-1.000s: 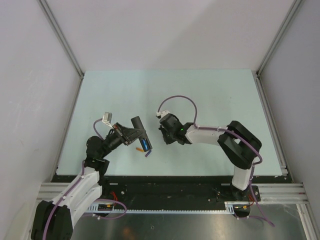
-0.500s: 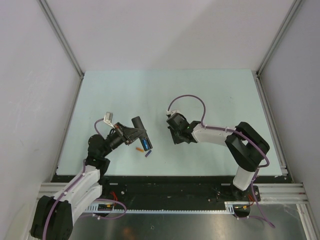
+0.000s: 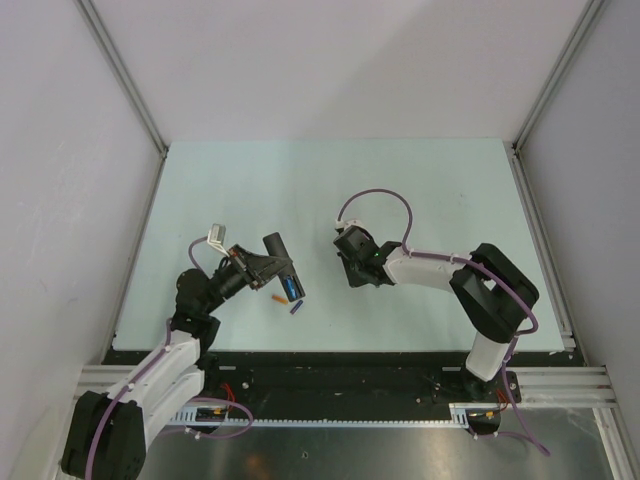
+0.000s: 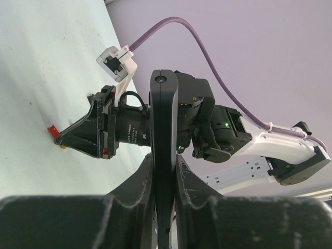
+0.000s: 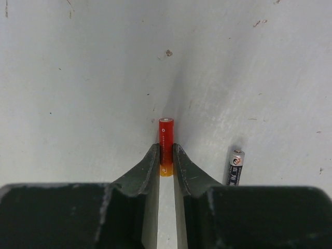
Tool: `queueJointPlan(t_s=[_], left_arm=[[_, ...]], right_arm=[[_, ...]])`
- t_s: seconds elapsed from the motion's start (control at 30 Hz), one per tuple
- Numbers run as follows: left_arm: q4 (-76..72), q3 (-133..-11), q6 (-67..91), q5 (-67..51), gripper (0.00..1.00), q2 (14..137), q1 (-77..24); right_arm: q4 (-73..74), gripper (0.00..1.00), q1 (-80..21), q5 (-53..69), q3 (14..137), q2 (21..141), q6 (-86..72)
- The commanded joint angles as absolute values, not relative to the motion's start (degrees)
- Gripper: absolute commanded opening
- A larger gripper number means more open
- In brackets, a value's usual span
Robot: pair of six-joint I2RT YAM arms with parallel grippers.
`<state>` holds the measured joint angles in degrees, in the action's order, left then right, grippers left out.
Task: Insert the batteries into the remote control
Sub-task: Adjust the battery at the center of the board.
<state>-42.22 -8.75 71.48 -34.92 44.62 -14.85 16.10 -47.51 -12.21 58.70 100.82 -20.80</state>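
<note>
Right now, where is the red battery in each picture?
Top external: hidden under the right gripper.
Left wrist: red battery at far left, at that gripper's tip.
Right wrist: centre, between the fingers.
Shared landmark: the right gripper.

Dark grey battery just beside right tool

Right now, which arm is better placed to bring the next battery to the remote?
Right, probably. The right gripper straddles the red battery on the table, with a dark battery lying beside it; the left gripper is shut on the remote control and cannot pick anything up.
</note>
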Motion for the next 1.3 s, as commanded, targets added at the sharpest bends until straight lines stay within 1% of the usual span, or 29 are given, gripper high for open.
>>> queueJointPlan(t_s=[0.0, 0.1, 0.13, 0.17, 0.23, 0.3, 0.33, 0.37, 0.4, 0.43, 0.47, 0.5, 0.6, 0.67, 0.73, 0.9, 0.93, 1.03, 1.17, 1.27], left_arm=[[-43.95, -10.02, 70.14, -35.16, 0.00, 44.30, -14.50], [-43.94, -9.67, 70.22, -35.07, 0.00, 44.03, -14.59], [-43.95, -9.67, 70.14, -35.16, 0.00, 43.95, -14.59], [-43.95, -9.58, 70.22, -35.16, 0.00, 43.95, -14.59], [-43.94, -9.49, 70.22, -35.16, 0.00, 43.77, -14.59], [-43.86, -9.23, 70.22, -35.33, 0.00, 43.60, -14.59], [-43.86, -9.23, 70.22, -35.33, 0.00, 43.51, -14.59], [-43.86, -9.23, 70.22, -35.51, 0.00, 43.59, -14.59], [-43.94, -9.14, 70.14, -35.59, 0.00, 43.51, -14.59], [-43.95, -9.14, 70.14, -35.60, 0.00, 43.51, -14.59], [-43.95, -9.05, 70.14, -35.51, 0.00, 43.51, -14.59], [-43.95, -9.23, 70.22, -35.59, 0.00, 43.42, -14.59], [-43.95, -9.49, 70.22, -35.95, 0.00, 43.50, -14.76], [-44.03, -9.93, 70.05, -36.12, 0.00, 43.51, -15.29], [-44.03, -10.55, 69.87, -36.74, 0.00, 43.42, -15.82], [-44.03, -11.51, 69.79, -37.35, 0.00, 43.15, -17.58], [-44.03, -11.60, 69.61, -37.27, 0.00, 42.81, -18.01], [-44.03, -11.60, 69.61, -37.00, 0.00, 42.37, -19.42], [-44.12, -11.25, 69.52, -37.44, 0.00, 41.40, -20.39], [-44.12, -10.72, 69.35, -37.27, 0.00, 41.13, -20.74]], right_arm=[[18.02, 0.16, -47.37, -14.41, 58.54, 102.22, -18.73], [18.37, 0.20, -47.72, -15.29, 58.45, 102.39, -16.53], [18.63, 0.27, -47.90, -15.47, 58.53, 102.39, -15.74], [18.72, 0.31, -47.90, -15.64, 58.54, 102.39, -15.38], [18.55, 0.34, -47.90, -15.65, 58.54, 102.31, -15.12], [18.11, 0.31, -47.90, -15.91, 58.54, 102.57, -14.59], [18.11, 0.26, -47.90, -15.82, 58.54, 102.66, -14.24], [17.93, 0.23, -47.90, -15.65, 58.54, 102.74, -13.02], [17.49, 0.18, -47.90, -15.30, 58.54, 102.74, -12.14], [17.32, 0.08, -47.90, -15.03, 58.54, 103.01, -11.17], [17.14, 0.01, -47.99, -14.51, 58.62, 103.18, -9.42], [16.70, 0.00, -47.99, -14.24, 58.62, 103.18, -8.27], [14.52, 0.00, -48.08, -15.11, 58.62, 103.18, -3.80], [12.58, 0.00, -48.51, -18.00, 58.54, 103.53, -0.63], [9.15, 0.00, -49.39, -18.72, 58.54, 103.27, 6.21], [1.16, 0.00, -49.39, -14.95, 58.36, 100.55, 20.72], [2.10, 0.00, -49.83, -12.94, 58.45, 100.11, 25.79], [0.71, 0.00, -50.10, -13.79, 58.36, 101.33, 31.78], [1.31, 0.00, -49.22, -12.92, 58.36, 104.06, 36.73], [0.97, 0.00, -48.34, -11.08, 58.36, 104.50, 36.91]])
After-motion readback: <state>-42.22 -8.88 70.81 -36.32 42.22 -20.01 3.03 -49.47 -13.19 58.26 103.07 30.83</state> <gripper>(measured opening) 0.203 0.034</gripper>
